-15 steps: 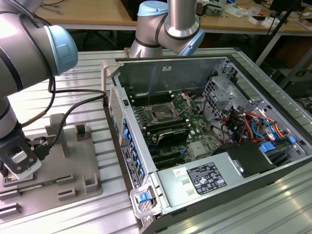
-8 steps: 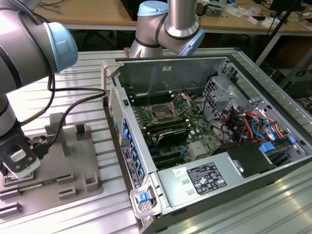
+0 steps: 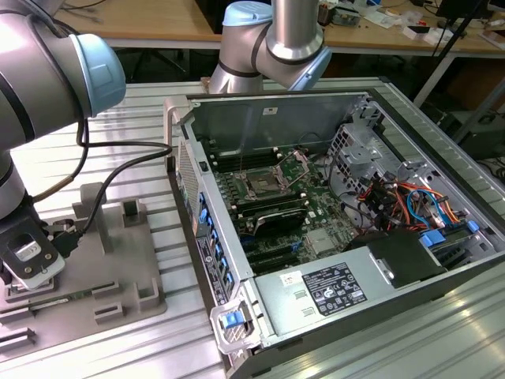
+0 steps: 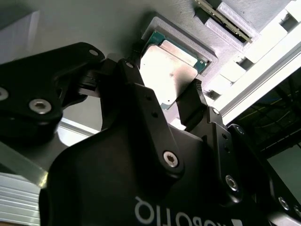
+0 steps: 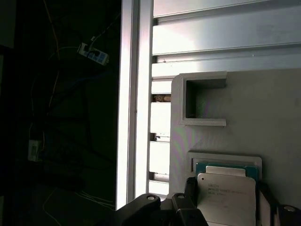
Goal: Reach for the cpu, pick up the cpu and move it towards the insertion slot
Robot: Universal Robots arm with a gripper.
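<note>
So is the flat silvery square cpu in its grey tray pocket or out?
In: both wrist views show the flat silvery square cpu lying inside the raised square rim of the grey tray.

Even overhead light is filling the exterior view, and the ribbed table point(image 3: 134, 106) is glaring pale. In the first wrist view the rail point(image 5: 136, 94) is blowing out white against a near-black room point(image 5: 56, 141). In the second wrist view the chip point(image 4: 164, 70) is catching soft glare.

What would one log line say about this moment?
gripper: at silvery square cpu | cpu: seated in grey holder recess | metal-framed insertion slot: apart, inside computer case
</note>
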